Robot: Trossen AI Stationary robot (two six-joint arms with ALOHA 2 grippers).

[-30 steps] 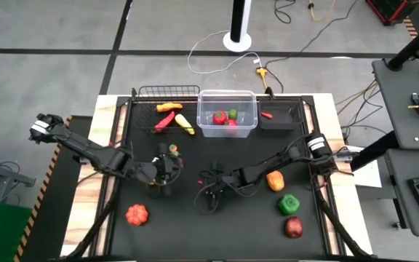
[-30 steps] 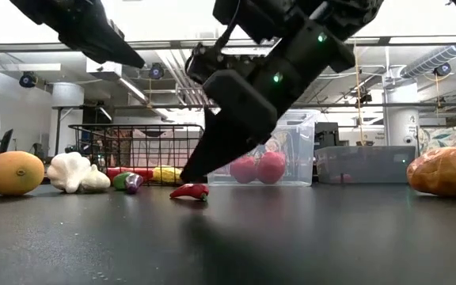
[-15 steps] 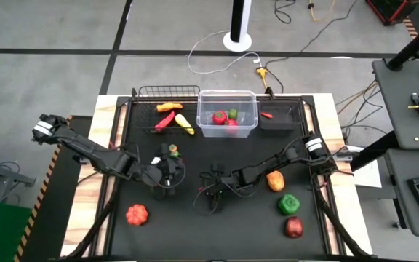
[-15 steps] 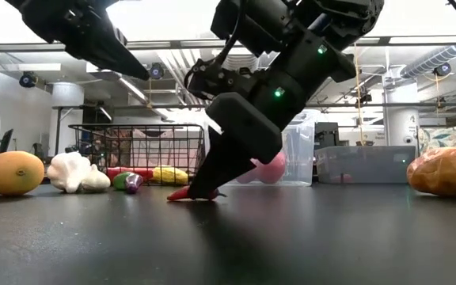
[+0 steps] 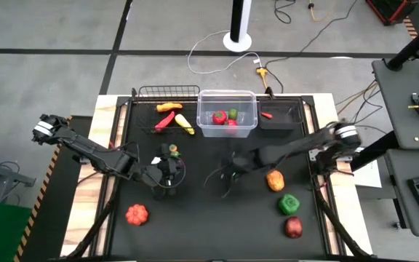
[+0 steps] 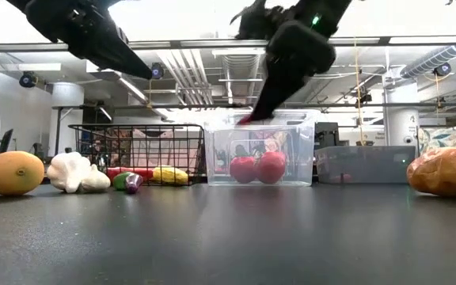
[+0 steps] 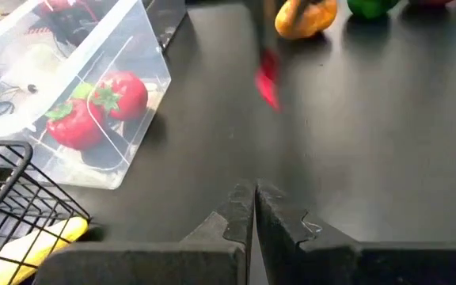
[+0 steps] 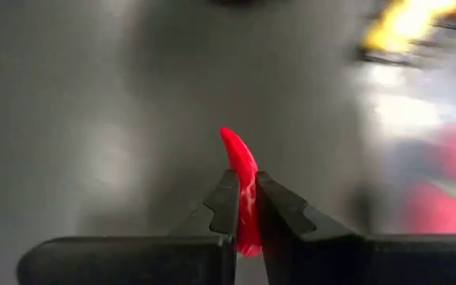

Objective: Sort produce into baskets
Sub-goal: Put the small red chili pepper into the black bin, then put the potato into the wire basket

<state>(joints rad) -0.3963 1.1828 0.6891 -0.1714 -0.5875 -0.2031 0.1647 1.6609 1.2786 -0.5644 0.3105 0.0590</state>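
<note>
Right end effector [image 8: 244,207] is clamped tight on a slim red chilli [image 8: 241,186], glossy and curved, its pointed tip poking out past the fingers. In the low view it hangs well above the table [image 6: 228,237], up in front of the clear plastic bin [image 6: 260,154] that sits at the middle of the far edge. Left end effector [image 7: 254,212], fingers pressed together on nothing, sits over the left half of the table. Two red tomatoes [image 6: 257,168] sit inside the bin; the black wire basket [image 6: 137,153] stands just beside it.
</note>
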